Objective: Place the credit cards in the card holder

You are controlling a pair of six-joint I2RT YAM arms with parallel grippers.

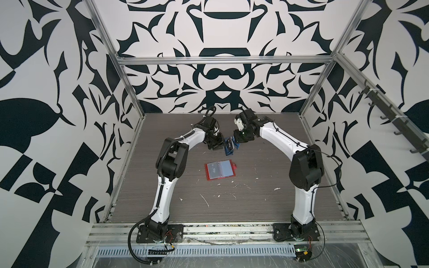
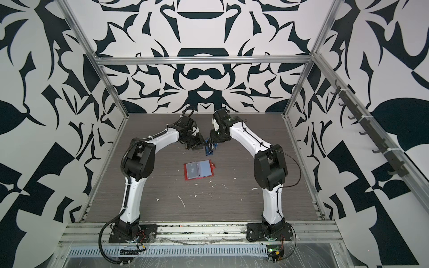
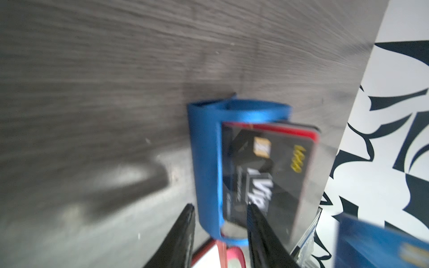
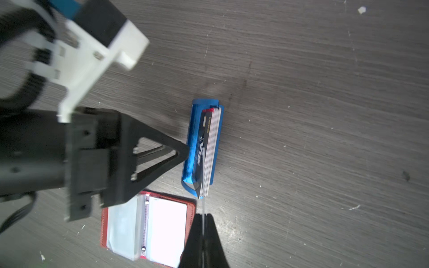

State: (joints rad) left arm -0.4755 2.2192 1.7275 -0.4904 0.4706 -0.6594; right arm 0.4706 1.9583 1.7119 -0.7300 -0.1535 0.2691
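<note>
Two grippers meet at the blue rack (image 4: 193, 130), upper centre in both top views; the left gripper (image 3: 220, 206) stands half open astride the rack wall, probably to steady it, while the right gripper (image 4: 203, 215) pinches one blue card (image 3: 380, 243) tight to carry. Other credit cards (image 3: 267, 167) wait in the rack; the card holder (image 4: 104, 227) lies open just below it in the frame.

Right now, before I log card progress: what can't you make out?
Face of the held card: edge-on in the right gripper (right wrist view); blurred, cut by the frame edge (left wrist view).
Card count in the blue rack: dark card covers the rest (left wrist view); edges smeared (right wrist view); too small in both top views.
Sleeve contents of the card holder: washed out (right wrist view), corner behind the left gripper.
</note>
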